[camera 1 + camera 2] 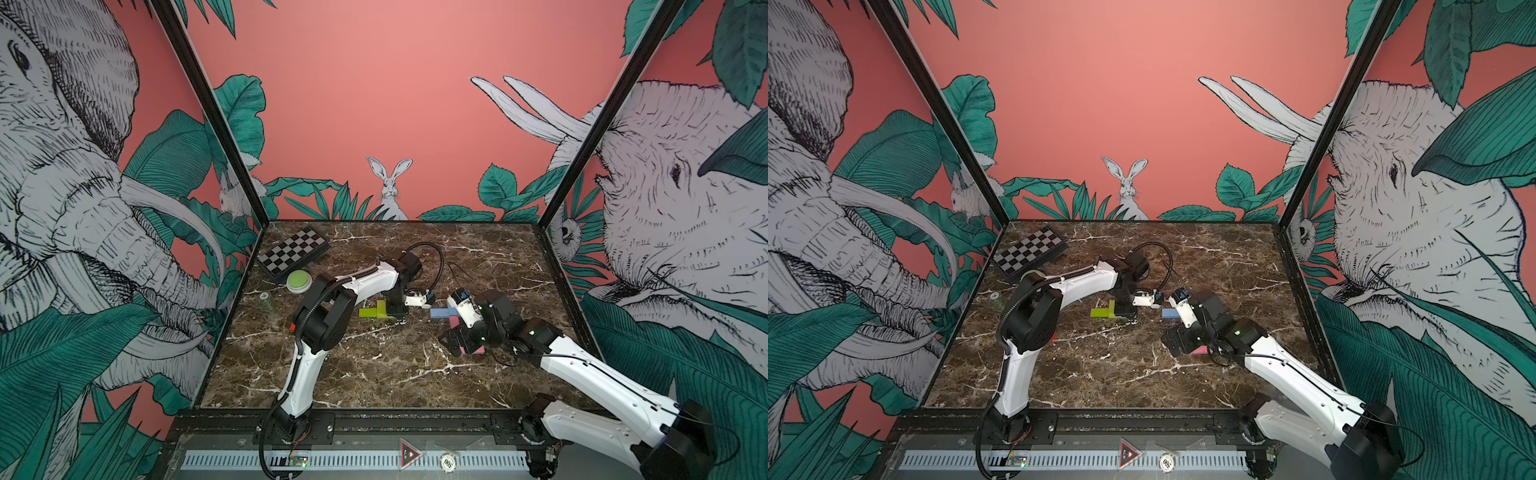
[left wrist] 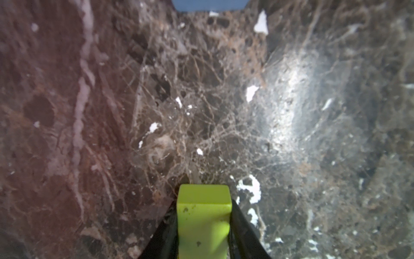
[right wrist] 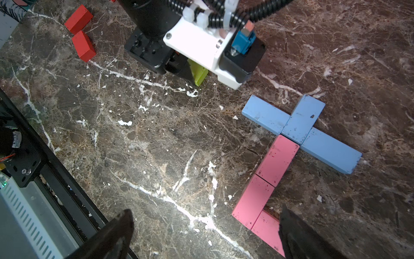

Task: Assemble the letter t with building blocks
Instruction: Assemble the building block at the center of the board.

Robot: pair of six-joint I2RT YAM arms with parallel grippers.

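**Left tool grips lime block; right tool gapes**

The left tool (image 2: pixel 203 208) is clamped on a lime green block (image 2: pixel 202 226), close to the tabletop (image 2: pixel 291 112). The right tool (image 3: pixel 206 235) stands wide open and empty (one of its fingers (image 3: pixel 302 240) hides part of the lowest pink block). Just beside it, light blue blocks (image 3: pixel 303 118) cross a stem of pink blocks (image 3: pixel 277 160). Two red blocks (image 3: pixel 84 46) lie well apart from these.
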